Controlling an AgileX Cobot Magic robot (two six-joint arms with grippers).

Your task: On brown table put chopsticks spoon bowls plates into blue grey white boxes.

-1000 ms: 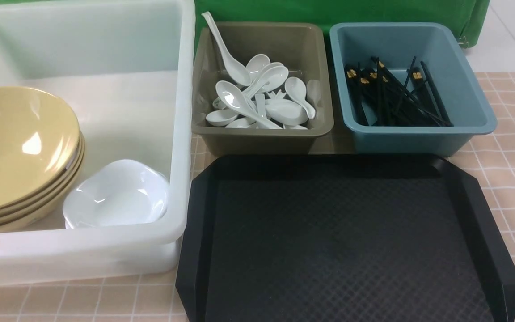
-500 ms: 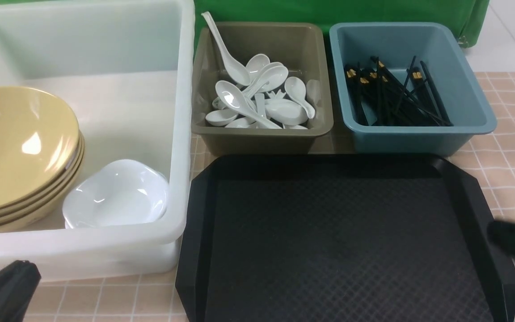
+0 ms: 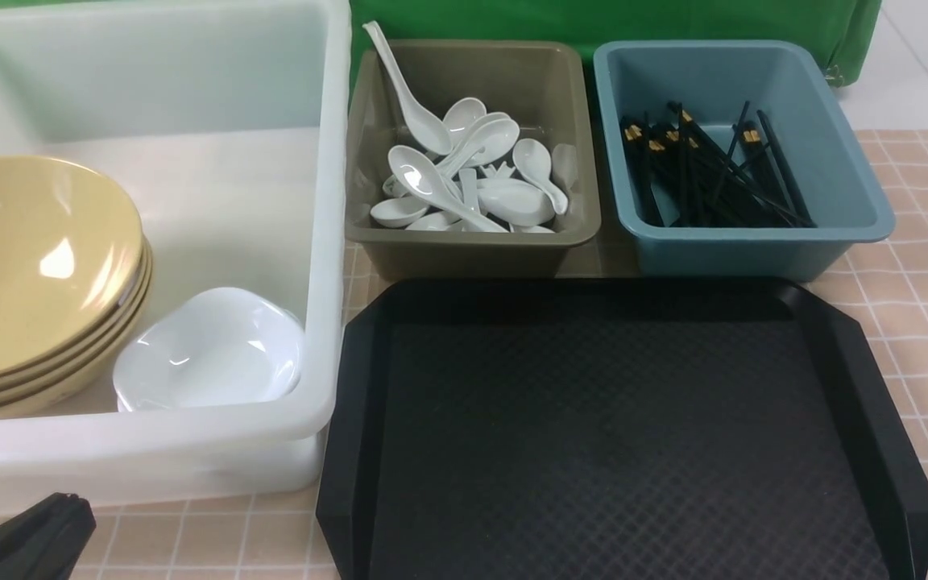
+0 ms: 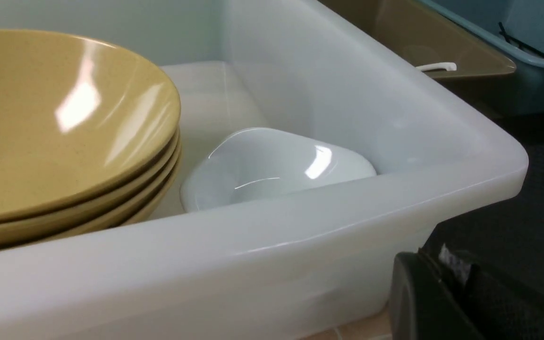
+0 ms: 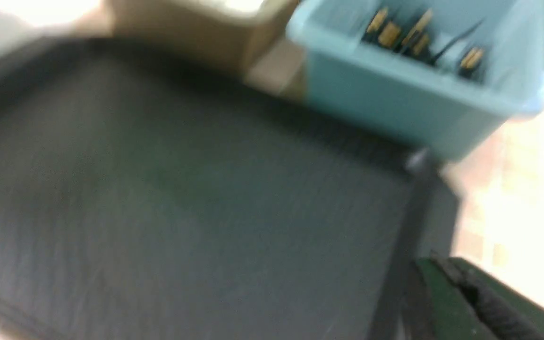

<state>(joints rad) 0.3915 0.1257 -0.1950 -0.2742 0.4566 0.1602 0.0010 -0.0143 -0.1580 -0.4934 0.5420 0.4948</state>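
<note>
A: Black plastic is showing nearest the camera: the left gripper (image 3: 69,515) is sitting low at the near left corner, its tip over the brown table (image 3: 214,532) just in front of the white box (image 3: 142,451). Its jaws are pressed together and gripping nothing.

B: And the right gripper (image 5: 465,293)?

A: It is staying out of the front view. Its own wrist camera is blurring badly, but the dark fingers are lying closed at the frame's corner with nothing between them, above the edge of the black tray (image 3: 617,435).

B: What is lying on that tray?

A: Only its textured surface is showing. It is sitting on the table to the right of the white box, touching or nearly touching it.

B: Where are the dishes resting?

A: Inside the white box. The yellow bowls (image 3: 29,266) are stacking and leaning at its left side, and a white bowl (image 3: 210,350) is tilting against them, tucked into the near right corner.

B: Farther back?

A: The grey box (image 3: 472,246) is standing behind the tray, holding a heap of spoons (image 3: 464,173); one handle is poking up over the far left rim. Beside it on the right, the blue box (image 3: 754,246) is holding the chopsticks (image 3: 714,173), lying crossed in a loose bundle. A green cloth (image 3: 617,20) is hanging behind both.
</note>
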